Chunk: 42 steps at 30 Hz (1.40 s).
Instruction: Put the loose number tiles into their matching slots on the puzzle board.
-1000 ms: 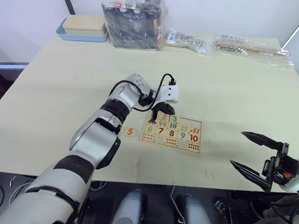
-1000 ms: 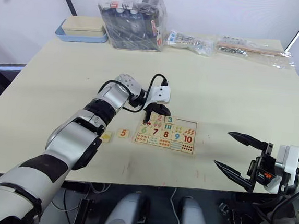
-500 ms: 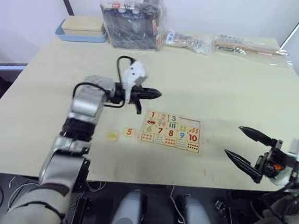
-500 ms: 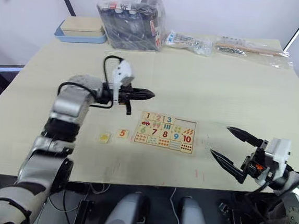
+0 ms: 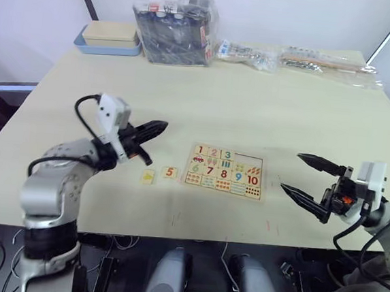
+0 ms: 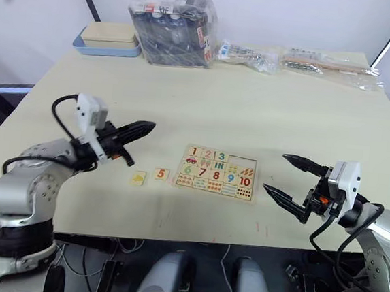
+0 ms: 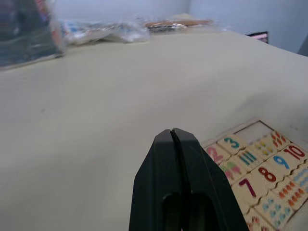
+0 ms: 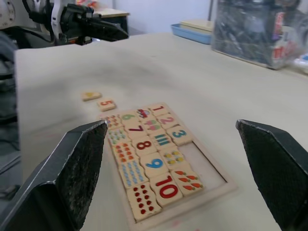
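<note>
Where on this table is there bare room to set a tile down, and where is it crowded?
Bare tabletop spans the middle, between the puzzle board and the far-edge clutter. More lies between the board and the right gripper. Crowded: the far edge, with the blue-rimmed box, wrapped pack and bags; also beside the board, where the 5 tile and yellow-picture tile lie.

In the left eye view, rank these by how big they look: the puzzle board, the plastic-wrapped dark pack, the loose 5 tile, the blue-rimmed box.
1. plastic-wrapped dark pack
2. puzzle board
3. blue-rimmed box
4. 5 tile, plainly smallest
</note>
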Each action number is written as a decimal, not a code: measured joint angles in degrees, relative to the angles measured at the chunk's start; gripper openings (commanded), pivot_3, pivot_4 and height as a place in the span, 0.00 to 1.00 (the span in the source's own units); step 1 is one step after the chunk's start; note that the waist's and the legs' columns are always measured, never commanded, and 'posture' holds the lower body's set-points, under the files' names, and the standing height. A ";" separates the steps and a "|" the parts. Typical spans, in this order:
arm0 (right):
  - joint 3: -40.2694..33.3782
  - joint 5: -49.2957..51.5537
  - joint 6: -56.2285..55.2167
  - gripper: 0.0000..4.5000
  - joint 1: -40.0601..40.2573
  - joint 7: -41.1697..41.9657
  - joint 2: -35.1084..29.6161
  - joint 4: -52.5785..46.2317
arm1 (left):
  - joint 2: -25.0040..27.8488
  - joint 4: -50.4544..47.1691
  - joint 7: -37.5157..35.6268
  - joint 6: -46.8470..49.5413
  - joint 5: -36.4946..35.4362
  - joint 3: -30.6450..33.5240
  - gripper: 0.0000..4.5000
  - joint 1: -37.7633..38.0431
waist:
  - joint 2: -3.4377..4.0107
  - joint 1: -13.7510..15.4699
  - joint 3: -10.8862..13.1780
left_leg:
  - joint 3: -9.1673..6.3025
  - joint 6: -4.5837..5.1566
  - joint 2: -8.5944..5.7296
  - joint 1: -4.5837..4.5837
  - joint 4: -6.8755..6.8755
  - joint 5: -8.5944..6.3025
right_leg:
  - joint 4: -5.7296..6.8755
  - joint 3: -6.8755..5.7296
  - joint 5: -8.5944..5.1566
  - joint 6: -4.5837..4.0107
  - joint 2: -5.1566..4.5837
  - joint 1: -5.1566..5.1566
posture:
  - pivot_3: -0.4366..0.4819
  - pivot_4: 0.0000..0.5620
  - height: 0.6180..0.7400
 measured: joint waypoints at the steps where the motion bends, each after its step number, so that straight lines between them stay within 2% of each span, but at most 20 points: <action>1: -0.50 0.24 -0.02 1.00 0.22 1.18 -0.81 0.96 | 0.55 -0.55 -0.89 -0.27 -1.30 1.51 0.00 3.12 | 0.00 0.04 0.00 | 0.01 0.00 0.00 0.00 -0.01 0.00 | 0.00 -0.01 -0.01 -0.02 -0.02 0.00 | 0.48 0.27 1.00; 4: -1.69 0.97 -0.15 1.00 0.67 3.60 -1.70 3.25 | 1.15 -0.91 -1.73 -1.46 -4.08 5.30 0.00 8.72 | -0.05 0.41 -0.01 | -0.05 0.01 -0.02 -0.01 0.00 0.00 | -0.03 -0.10 -0.04 -0.07 -0.07 0.01 | 0.48 0.27 1.00; 8: -2.77 1.05 -0.79 1.00 1.48 5.58 -1.79 5.15 | 2.48 -1.27 -1.92 -3.92 -4.99 7.30 0.00 13.19 | -0.07 0.32 -0.06 | -0.01 0.01 -0.02 -0.01 -0.01 -0.01 | -0.08 -0.08 -0.04 -0.08 -0.08 0.02 | 0.48 0.27 1.00; 11: -3.74 0.78 -2.81 1.00 3.83 8.49 -1.79 8.05 | 2.62 -1.36 -2.86 -6.57 -5.74 9.19 0.18 20.04 | -0.07 0.05 -0.06 | 0.04 0.01 0.01 -0.01 -0.08 -0.01 | -0.17 -0.07 -0.05 -0.08 -0.06 0.01 | 0.48 0.27 1.00; 15: -6.00 0.52 -4.73 1.00 5.72 11.74 -2.11 11.26 | 2.64 -1.27 -4.44 -9.95 -7.18 12.11 0.60 26.15 | -0.03 0.13 -0.09 | 0.06 0.01 0.01 0.00 -0.09 -0.01 | -0.19 -0.06 -0.05 -0.08 -0.10 0.01 | 0.48 0.27 1.00; 16: -6.27 0.36 -5.21 1.00 5.98 12.42 -2.24 11.68 | 2.66 -1.22 -4.79 -10.48 -7.47 12.25 0.66 27.14 | -0.02 0.17 -0.10 | 0.07 0.01 0.01 0.00 -0.09 -0.01 | -0.20 -0.06 -0.05 -0.08 -0.12 0.01 | 0.48 0.27 1.00; 19: -7.17 0.12 -6.46 1.00 6.94 14.74 -2.65 13.62 | 3.00 -0.78 -6.25 -12.58 -7.62 12.63 0.96 29.74 | -0.03 0.16 -0.11 | 0.07 0.01 0.01 0.00 -0.09 -0.02 | -0.22 -0.06 -0.06 -0.09 -0.12 0.01 | 0.48 0.27 1.00; 20: -7.51 0.12 -6.66 1.00 7.20 15.33 -2.72 14.13 | 3.49 -0.37 -6.91 -13.11 -7.62 12.64 0.98 30.51 | -0.02 0.12 -0.12 | 0.08 0.01 0.01 0.00 -0.10 -0.02 | -0.22 -0.06 -0.06 -0.09 -0.11 0.01 | 0.48 0.27 1.00; 29: -9.21 0.09 -8.46 1.00 7.95 19.12 -2.94 16.22 | 10.38 7.06 -16.54 -19.61 -7.60 13.54 0.98 32.50 | 0.00 0.13 -0.14 | 0.09 0.01 0.03 0.00 -0.10 -0.02 | -0.25 -0.08 -0.06 -0.09 -0.12 -0.02 | 0.48 0.27 1.00; 33: -9.47 1.72 -7.83 1.00 7.94 20.64 -3.61 14.53 | 14.63 11.24 -21.93 -22.82 -7.54 12.63 0.98 29.24 | 0.06 0.12 -0.16 | 0.10 0.02 0.03 0.00 -0.11 -0.03 | -0.27 -0.07 -0.06 -0.09 -0.15 -0.03 | 0.48 0.27 1.00; 39: -9.21 3.73 -5.92 1.00 7.56 21.54 -4.23 9.84 | 18.20 20.27 -29.27 -28.76 -6.30 6.39 0.98 21.12 | 0.08 0.12 -0.19 | 0.09 0.02 0.04 -0.03 -0.12 -0.03 | -0.27 -0.10 -0.06 -0.09 -0.13 -0.02 | 0.48 0.27 1.00; 42: -8.69 3.81 -5.09 1.00 7.05 21.31 -4.22 8.19 | 21.87 26.87 -35.38 -32.07 -4.76 1.76 0.98 15.24 | 0.07 0.17 -0.20 | 0.09 0.02 0.02 -0.03 -0.11 -0.03 | -0.27 -0.13 -0.06 -0.09 -0.13 -0.03 | 0.48 0.27 1.00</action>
